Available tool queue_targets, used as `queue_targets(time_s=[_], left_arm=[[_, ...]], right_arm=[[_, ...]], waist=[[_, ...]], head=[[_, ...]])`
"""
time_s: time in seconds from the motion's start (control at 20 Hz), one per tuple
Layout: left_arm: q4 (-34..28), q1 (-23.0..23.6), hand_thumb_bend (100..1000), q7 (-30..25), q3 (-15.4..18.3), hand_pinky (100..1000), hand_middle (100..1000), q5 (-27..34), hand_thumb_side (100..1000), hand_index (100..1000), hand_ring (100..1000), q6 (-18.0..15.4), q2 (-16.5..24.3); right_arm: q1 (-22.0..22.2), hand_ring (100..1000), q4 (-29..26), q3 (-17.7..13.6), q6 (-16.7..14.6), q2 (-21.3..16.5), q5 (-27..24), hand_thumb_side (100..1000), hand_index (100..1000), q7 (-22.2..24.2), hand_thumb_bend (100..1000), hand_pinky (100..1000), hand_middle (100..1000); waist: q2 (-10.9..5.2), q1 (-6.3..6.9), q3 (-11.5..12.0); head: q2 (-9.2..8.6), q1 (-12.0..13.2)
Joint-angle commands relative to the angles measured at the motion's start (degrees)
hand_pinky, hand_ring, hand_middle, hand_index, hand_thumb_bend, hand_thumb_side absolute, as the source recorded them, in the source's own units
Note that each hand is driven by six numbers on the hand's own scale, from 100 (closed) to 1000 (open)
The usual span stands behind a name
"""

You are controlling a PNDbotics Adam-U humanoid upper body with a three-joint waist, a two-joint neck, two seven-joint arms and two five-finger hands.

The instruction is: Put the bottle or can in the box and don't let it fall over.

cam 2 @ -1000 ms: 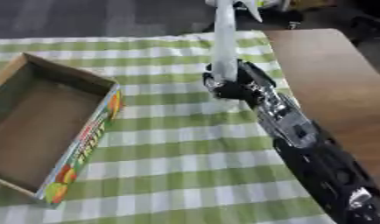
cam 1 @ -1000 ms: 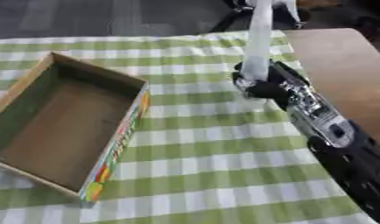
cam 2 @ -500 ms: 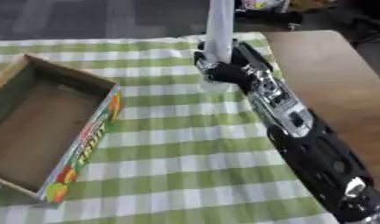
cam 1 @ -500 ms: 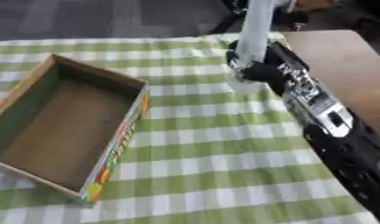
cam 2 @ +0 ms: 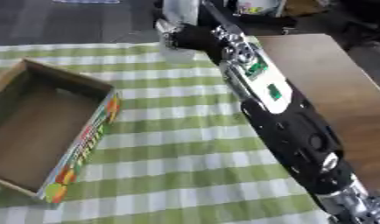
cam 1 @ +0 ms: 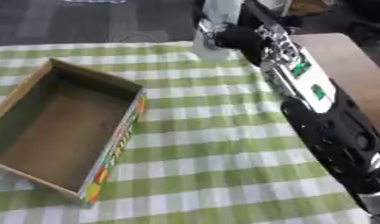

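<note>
Right hand (cam 2: 185, 37) round bottle (cam 1: 216, 30)

Pale, translucent bottle (cam 1: 214, 33), upright, top cut off by the upper frame edge; only lower body shows, blurred. It is held in the air, to the right of the box's far right corner. Box (cam 1: 67, 127): open cardboard tray, brown inside, empty, colourful printed stripe along its right outer wall, lying flat and askew, well apart from bottle.

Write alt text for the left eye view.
The robot's right hand grips an upright pale bottle at the far edge of a green-and-white checked tablecloth. An empty open cardboard box sits at left.
</note>
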Motion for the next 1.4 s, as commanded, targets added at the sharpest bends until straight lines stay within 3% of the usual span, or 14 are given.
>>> queue_targets(time_s=[0.05,0.75,1.15,1.4], left_arm=[[-0.49,0.29,168,-0.19,0.26,1000,738,0.20,845,799,541,0.04,2.00],[-0.53,0.39,170,-0.43,0.06,1000,735,0.27,846,798,541,0.34,2.10],[-0.49,0.22,170,-0.65,-0.15,1000,735,0.28,846,797,541,0.49,2.27],[-0.45,-0.01,170,-0.77,-0.32,1000,735,0.32,846,797,540,0.61,2.50]], right_arm=[[-3.12,810,-1.73,1.56,0.79,2.18,0.68,100,174,1.68,100,1000,368],[-8.96,833,0.10,10.67,4.20,15.05,5.90,100,176,9.89,100,996,376],[-10.62,827,4.49,15.76,5.31,22.83,10.68,100,178,13.34,100,990,380],[-11.74,821,8.45,18.18,5.41,27.03,15.60,100,183,12.87,100,984,386]], waist=[[-1.95,0.10,-0.19],[-2.80,-0.25,-0.63],[-2.91,-0.52,-0.03],[-3.02,-0.96,0.61]], head=[[0.37,-0.27],[0.80,-0.56],[1.14,-1.30],[1.57,-1.90]])
